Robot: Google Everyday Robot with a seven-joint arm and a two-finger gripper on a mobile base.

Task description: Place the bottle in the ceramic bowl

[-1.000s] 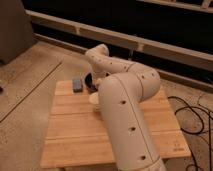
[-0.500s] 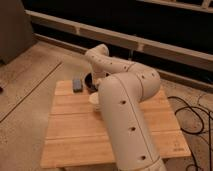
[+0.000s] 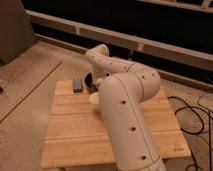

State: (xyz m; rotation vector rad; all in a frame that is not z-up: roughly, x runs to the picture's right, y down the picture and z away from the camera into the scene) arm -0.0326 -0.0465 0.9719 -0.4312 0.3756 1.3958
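the bottle cannot be made out; it may lie hidden behind the arm (image 3: 127, 107). a dark bowl (image 3: 91, 81) sits at the far left of the wooden table (image 3: 70, 135), beside a flat grey piece (image 3: 77, 84), with a pale round object (image 3: 94, 100) just in front. the gripper (image 3: 93, 86) reaches down at the bowl.

One table (image 3: 75, 135) carries one flat grey piece (image 3: 77, 84), one dark round thing (image 3: 88, 78), perhaps a bowl, and one pale cup (image 3: 93, 100). One arm (image 3: 127, 110) reaches over it, its one end effector (image 3: 95, 87) low by the dark round thing.
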